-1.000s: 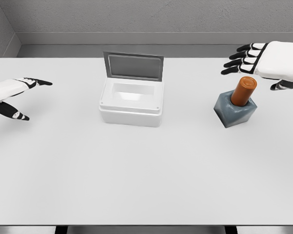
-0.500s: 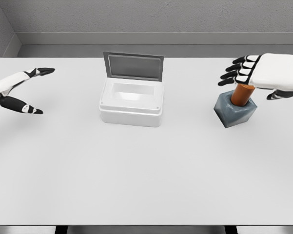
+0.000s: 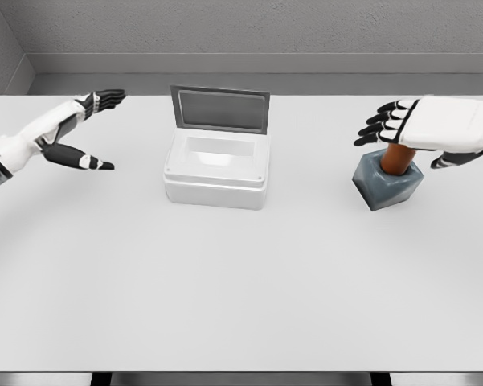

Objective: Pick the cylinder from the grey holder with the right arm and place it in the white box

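- Left robot hand (image 3: 74, 133) hovers released, fingers spread, beside the white box (image 3: 216, 169), whose lid stands up.
- Cylinder (image 3: 397, 158) sits in the grey holder (image 3: 386, 182) on the tabletop (image 3: 225, 281).
- Right robot hand (image 3: 422, 129), released above it: lower, wrap fingers round the cylinder, lift straight.

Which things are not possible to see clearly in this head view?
- Top of the cylinder: covered by the right hand.
- Whether that hand touches the cylinder: cannot tell.
- Cylinder's lower part: inside the holder.
- Both arms: cut off by the picture's edges, past the hands.
- Box floor: front part hidden by its wall.
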`<state>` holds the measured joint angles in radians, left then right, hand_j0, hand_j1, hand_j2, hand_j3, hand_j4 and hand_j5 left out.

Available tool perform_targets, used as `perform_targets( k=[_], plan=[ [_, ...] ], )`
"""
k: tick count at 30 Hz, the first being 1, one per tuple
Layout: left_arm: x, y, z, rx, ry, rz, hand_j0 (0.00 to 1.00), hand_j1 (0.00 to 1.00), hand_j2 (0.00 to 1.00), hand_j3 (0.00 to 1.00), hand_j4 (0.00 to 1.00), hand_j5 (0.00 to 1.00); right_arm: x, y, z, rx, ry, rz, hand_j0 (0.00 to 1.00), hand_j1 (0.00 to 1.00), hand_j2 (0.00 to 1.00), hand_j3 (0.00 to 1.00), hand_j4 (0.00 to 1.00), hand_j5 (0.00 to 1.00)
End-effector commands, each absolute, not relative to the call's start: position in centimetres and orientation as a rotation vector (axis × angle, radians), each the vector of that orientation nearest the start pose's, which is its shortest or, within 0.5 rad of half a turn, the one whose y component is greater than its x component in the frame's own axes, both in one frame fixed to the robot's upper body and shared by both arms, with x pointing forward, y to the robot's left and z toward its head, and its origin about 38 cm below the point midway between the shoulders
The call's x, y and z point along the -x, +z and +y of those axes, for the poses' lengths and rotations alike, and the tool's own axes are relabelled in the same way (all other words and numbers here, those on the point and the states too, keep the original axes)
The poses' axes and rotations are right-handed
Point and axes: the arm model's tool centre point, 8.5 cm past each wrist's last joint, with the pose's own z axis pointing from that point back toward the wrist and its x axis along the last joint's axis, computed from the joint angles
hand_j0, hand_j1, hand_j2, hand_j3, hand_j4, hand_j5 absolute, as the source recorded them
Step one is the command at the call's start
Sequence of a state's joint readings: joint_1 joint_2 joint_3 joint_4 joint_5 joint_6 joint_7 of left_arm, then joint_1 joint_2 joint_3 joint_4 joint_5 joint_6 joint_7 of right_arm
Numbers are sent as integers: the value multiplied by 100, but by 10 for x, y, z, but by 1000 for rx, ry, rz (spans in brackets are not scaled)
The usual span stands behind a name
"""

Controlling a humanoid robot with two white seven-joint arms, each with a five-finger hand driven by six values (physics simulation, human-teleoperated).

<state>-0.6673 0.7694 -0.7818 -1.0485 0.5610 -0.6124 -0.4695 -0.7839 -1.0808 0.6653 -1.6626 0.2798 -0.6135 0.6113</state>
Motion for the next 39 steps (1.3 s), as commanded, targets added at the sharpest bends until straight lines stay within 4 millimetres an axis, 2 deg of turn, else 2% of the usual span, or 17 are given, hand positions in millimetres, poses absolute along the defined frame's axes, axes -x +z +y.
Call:
perform_targets(
  k=[1,8,12,16,20,39],
  plan=[
    [-463,167,363,174,-1071,-1668,100,100,100,100,100,100,-405,304,-325,-704,-3039,1738,100,100,100,100,100,100],
    [-459,164,366,213,-1135,-1618,100,100,100,100,100,100,-416,293,-328,-718,-3072,1736,100,100,100,100,100,100],
    [-458,161,364,218,-1149,-1607,100,100,100,100,100,100,-420,294,-326,-725,-3064,1747,100,100,100,100,100,100],
    [-460,157,351,242,-1158,-1612,100,100,100,100,100,100,-425,290,-328,-724,-3080,1757,100,100,100,100,100,100],
    [-460,156,355,234,-1154,-1605,100,100,100,100,100,100,-428,285,-335,-747,-3111,1729,100,100,100,100,100,100],
    [-461,156,355,230,-1156,-1603,100,100,100,100,100,100,-442,273,-334,-763,-3144,1715,100,100,100,100,100,100]
  ],
)
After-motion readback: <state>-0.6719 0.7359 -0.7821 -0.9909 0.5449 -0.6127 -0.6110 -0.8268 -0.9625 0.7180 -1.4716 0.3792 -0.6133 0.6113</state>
